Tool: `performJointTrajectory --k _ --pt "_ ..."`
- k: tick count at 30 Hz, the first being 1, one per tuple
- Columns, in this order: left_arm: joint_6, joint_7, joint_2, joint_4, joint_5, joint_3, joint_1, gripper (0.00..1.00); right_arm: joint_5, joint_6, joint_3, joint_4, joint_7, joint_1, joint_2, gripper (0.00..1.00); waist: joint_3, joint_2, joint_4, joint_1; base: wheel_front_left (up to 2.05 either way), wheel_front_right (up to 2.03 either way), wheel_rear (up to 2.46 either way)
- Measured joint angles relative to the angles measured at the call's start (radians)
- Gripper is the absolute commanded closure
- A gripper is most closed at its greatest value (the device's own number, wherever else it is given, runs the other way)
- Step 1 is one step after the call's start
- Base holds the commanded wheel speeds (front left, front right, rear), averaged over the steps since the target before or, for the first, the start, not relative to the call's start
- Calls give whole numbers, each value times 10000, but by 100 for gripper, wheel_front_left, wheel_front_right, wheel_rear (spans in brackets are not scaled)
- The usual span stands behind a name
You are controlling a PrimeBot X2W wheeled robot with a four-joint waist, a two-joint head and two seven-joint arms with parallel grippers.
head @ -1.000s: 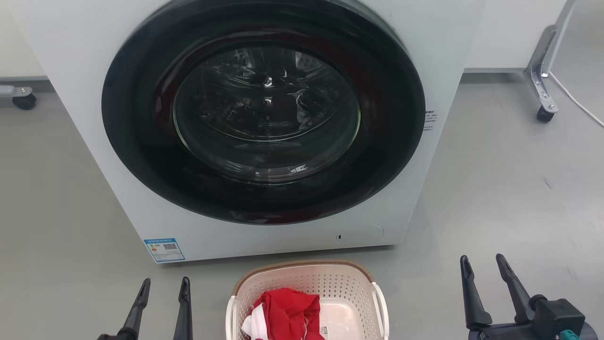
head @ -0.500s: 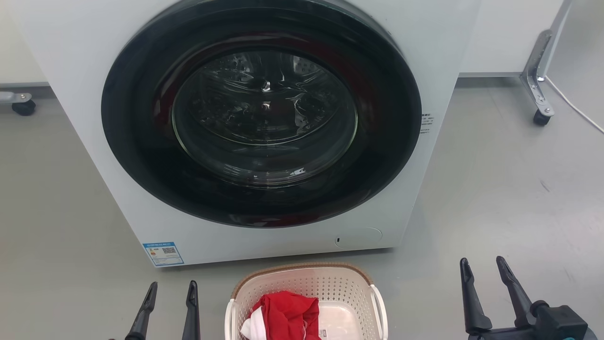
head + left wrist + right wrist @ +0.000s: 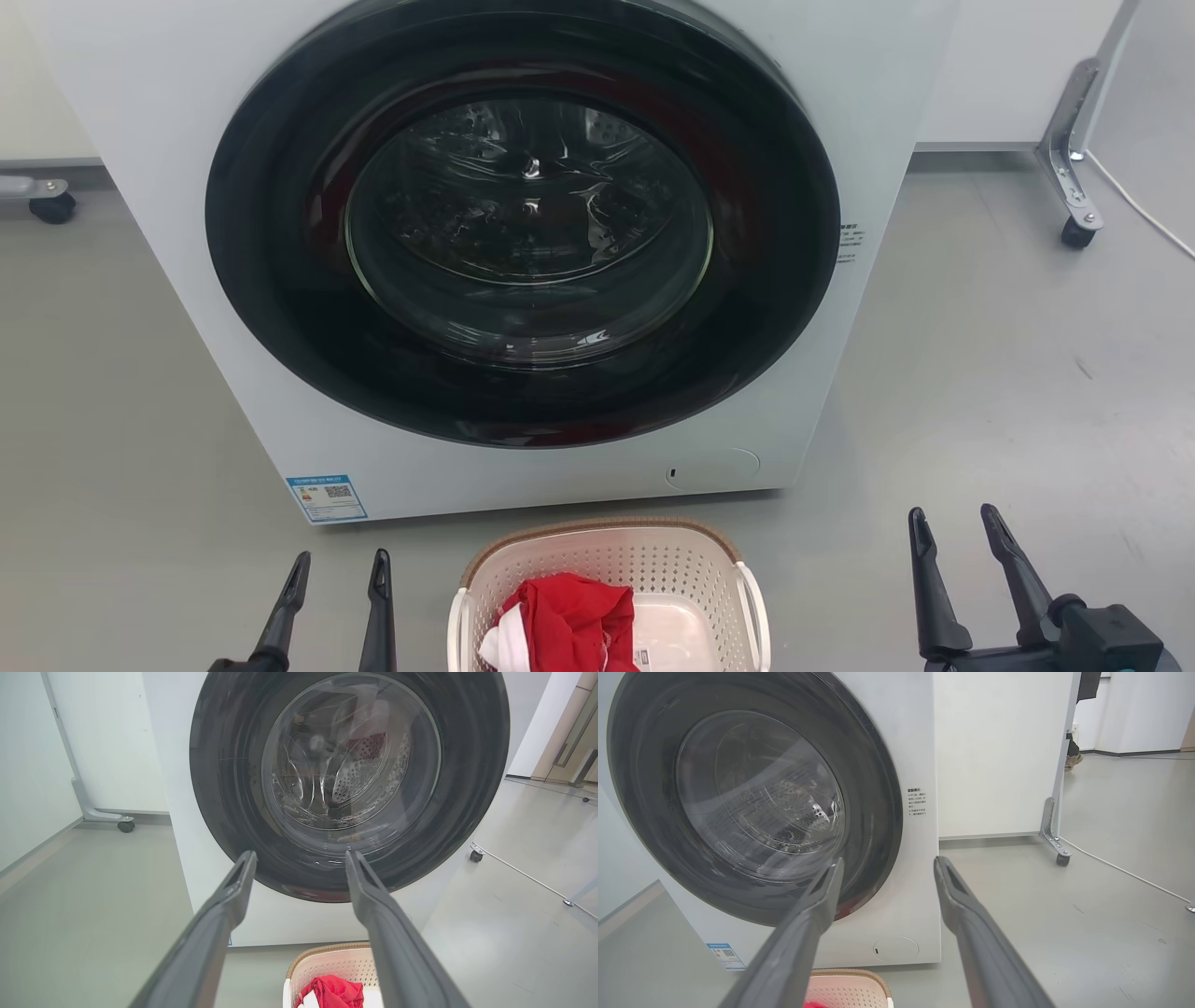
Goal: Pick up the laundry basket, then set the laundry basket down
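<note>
While my left claw (image 3: 341,563) and right claw (image 3: 952,515) gape empty, the cream perforated plastic laundry basket (image 3: 644,565) sits bottom centre. Seems light, stiff; I'd take its handles (image 3: 754,607).

White front-load washing machine (image 3: 523,252) fills the upper frame, round dark door shut, blue sticker (image 3: 327,497) at its lower left corner. Laundry basket (image 3: 607,560) sits on the grey floor (image 3: 980,392) just in front, red garment (image 3: 574,621) and a bit of white cloth inside. Left gripper (image 3: 341,560) beside the basket's left, right gripper (image 3: 953,515) well off to its right, fingers apart on both. Caster (image 3: 1078,233) at far right.
</note>
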Motion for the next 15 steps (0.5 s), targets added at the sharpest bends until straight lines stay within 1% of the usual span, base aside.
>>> performJointTrajectory --k 9,10,15 --pt "0 299 -107 -196 105 90 155 0 -58 -12 -42 -36 6 153 15 0 68 0 33 0 0 0 0" --pt "0 311 -119 -207 119 98 155 100 -58 -12 -44 -38 8 153 17 100 81 0 35 0 0 0 0" --pt "-4 336 -213 278 96 2 193 100 -58 -10 58 430 75 271 144 100 92 0 36 1 0 0 0"
